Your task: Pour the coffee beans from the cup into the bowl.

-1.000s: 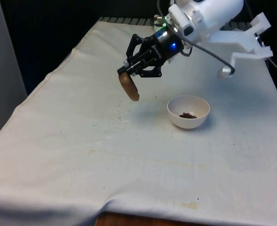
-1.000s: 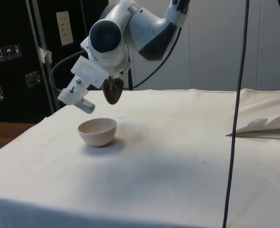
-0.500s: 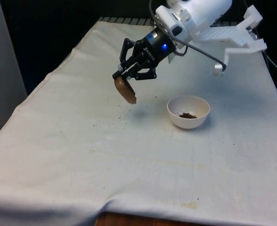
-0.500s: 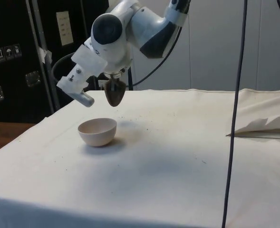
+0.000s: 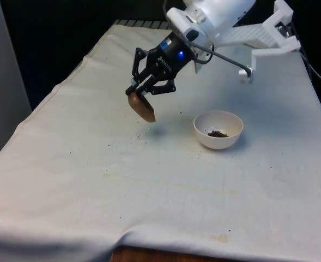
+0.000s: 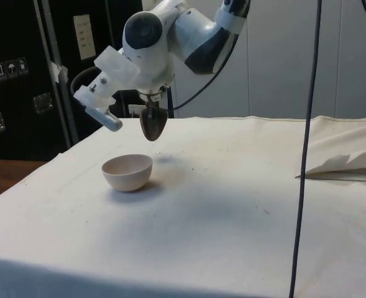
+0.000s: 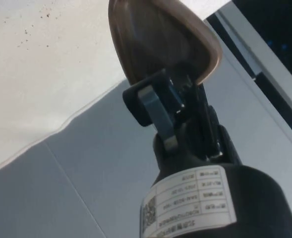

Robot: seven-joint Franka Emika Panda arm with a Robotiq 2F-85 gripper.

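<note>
Left to right in the front view: the gripper (image 5: 140,94) sits upper left of centre, clenched on the rim of 1 brown cup (image 5: 141,107), held tilted in the air above the table (image 5: 67,180). The wrist view looks into the cup (image 7: 158,37); inside looks bare, no beans seen. Right of centre, well apart from the cup, stands 1 white bowl (image 5: 218,130) w/ a small dark heap of coffee beans (image 5: 217,133) at its bottom. Judgement: pour looks done. Next move prob. calls for righting the cup & setting it down on bare cloth.
</note>
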